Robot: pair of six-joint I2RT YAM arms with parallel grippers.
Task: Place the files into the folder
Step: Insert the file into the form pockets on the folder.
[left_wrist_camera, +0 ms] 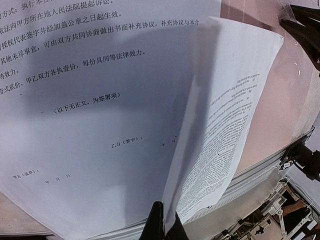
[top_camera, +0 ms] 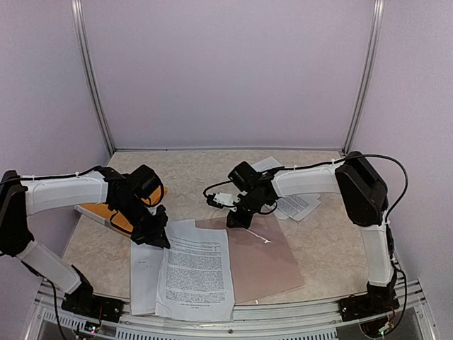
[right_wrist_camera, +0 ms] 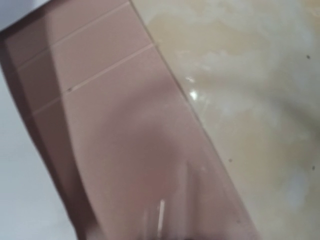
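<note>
files point(top_camera: 195, 273): print too small to read from above; in the left wrist view the sheets run off the top and left edges.
left gripper point(top_camera: 158, 238): both fingertips show at the wrist view's bottom edge, the lifted sheet between them.
right gripper point(top_camera: 236, 219): jaws too small to judge from above, not clear in its blurred wrist view.
folder point(right_wrist_camera: 125, 140): blurred, cut by that view's edges.
orange thing point(top_camera: 99, 212): largely under the left arm; kind unclear.
far papers point(top_camera: 299, 205): partly behind the right arm.
</note>
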